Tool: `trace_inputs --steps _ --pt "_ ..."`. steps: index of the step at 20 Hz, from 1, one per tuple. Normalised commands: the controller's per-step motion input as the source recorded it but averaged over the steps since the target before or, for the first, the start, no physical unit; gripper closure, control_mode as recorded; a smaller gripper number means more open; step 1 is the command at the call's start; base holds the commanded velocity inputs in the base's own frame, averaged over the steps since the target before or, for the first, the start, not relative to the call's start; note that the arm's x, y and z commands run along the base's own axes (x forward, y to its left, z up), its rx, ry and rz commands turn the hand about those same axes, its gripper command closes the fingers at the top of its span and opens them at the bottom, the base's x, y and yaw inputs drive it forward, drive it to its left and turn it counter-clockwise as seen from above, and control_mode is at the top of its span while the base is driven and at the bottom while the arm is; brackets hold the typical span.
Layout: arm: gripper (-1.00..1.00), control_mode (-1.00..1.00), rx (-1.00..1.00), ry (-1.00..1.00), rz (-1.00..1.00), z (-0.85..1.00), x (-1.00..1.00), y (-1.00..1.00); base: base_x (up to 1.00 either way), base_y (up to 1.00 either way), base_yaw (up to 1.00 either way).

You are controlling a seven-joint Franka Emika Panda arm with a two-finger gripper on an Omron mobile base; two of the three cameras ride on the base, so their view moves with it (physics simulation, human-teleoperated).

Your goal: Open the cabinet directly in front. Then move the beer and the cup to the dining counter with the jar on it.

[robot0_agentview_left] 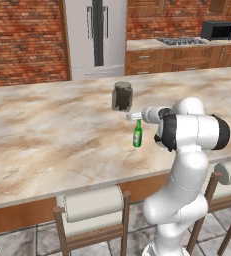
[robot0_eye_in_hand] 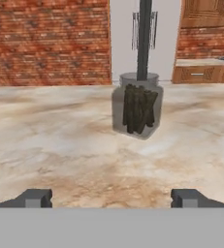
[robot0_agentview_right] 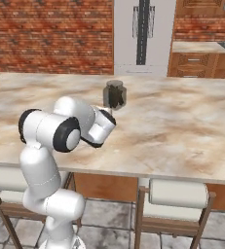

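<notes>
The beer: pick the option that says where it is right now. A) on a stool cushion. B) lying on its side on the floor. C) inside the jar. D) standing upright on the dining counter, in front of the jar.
D: the beer stands upright on the marbled dining counter, nearer the robot than the jar, with the open gripper just above its top.
</notes>
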Motion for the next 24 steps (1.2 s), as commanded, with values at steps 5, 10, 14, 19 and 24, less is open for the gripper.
trace_inputs --steps 5,10,14,19,24 --pt "-1.0 -1.0 0.0 0.19 -0.16 1.0 -0.03 0.0 0.0 0.0 0.0" --pt "-1.0 -1.0 0.0 0.13 -0.19 1.0 -0.06 0.0 0.0 0.0 0.0" --pt "-1.0 -1.0 0.0 0.1 -0.18 1.0 -0.03 0.0 0.0 0.0 0.0" --pt "-1.0 -1.0 0.04 0.19 -0.13 1.0 -0.07 -0.01 0.0 0.0 0.0" --pt "-1.0 -1.0 0.08 0.3 -0.13 1.0 -0.25 -0.06 0.0 0.0 0.0"
